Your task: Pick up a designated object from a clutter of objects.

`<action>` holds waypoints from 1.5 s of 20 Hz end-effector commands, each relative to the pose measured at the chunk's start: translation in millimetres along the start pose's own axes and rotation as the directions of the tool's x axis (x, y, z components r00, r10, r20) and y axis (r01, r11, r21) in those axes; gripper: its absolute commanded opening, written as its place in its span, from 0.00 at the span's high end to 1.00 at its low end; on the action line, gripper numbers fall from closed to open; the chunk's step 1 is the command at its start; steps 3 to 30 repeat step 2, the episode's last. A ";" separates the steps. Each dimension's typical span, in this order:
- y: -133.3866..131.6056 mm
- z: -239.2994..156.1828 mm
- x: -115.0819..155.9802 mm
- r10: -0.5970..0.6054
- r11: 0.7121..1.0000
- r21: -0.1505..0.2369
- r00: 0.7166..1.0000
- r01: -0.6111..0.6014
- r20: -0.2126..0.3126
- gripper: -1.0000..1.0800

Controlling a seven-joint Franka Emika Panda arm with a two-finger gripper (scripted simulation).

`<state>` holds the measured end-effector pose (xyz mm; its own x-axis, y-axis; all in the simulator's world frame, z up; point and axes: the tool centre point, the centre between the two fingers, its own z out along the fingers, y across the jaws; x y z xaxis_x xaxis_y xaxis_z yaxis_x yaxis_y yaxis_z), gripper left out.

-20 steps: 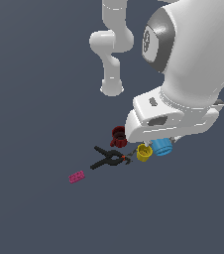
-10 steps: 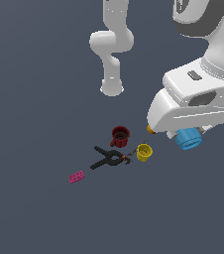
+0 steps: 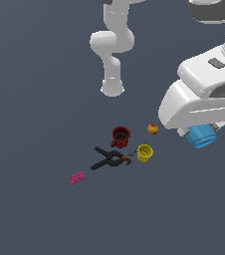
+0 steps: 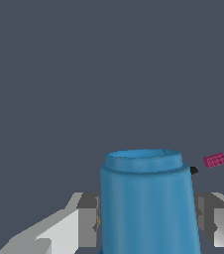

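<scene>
Exterior view: the white arm's hand fills the 2 to 3 o'clock part of the picture, with the blue cylinder [image 3: 202, 135] sticking out beneath it, lifted clear of the dark desk [image 3: 35, 99] and well apart from the other items.
Pincer: its fingertips show on either side of the blue cylinder in the exterior view; the wrist view shows the pincer [image 4: 151, 218] closed onto the blue cylinder [image 4: 148, 203], one grey finger [image 4: 86, 221] pressed on each flank.
Blue cylinder: in the wrist view it stands upright between the fingers, ridged rim facing away from the camera and hiding part of the desk below.
Clutter: only the exterior view shows it whole. The dark red cup [image 3: 120, 136] sits at its 12 o'clock edge, the yellow cup [image 3: 144, 152] at 4 o'clock from that, the orange-red ball [image 3: 153, 129] at 1 o'clock from the yellow cup.
Black clamp [image 3: 109, 159]: lies flat just beside the yellow cup, at its 9 o'clock.
Pink brick [image 3: 76, 177]: alone at 8 o'clock of the clamp; the wrist view also catches the pink brick [image 4: 214, 159], with a black sliver beside it too small to identify.
</scene>
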<state>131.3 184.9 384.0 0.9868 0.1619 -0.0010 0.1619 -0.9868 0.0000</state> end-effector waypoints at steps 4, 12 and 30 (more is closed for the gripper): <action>-0.7 -2.1 0.9 0.000 1.000 0.000 1.000 0.000 -0.001 1.00; -0.7 -2.1 0.9 0.000 1.000 0.000 1.000 0.000 -0.001 1.00; -0.7 -2.1 0.9 0.000 1.000 0.000 1.000 0.000 -0.001 1.00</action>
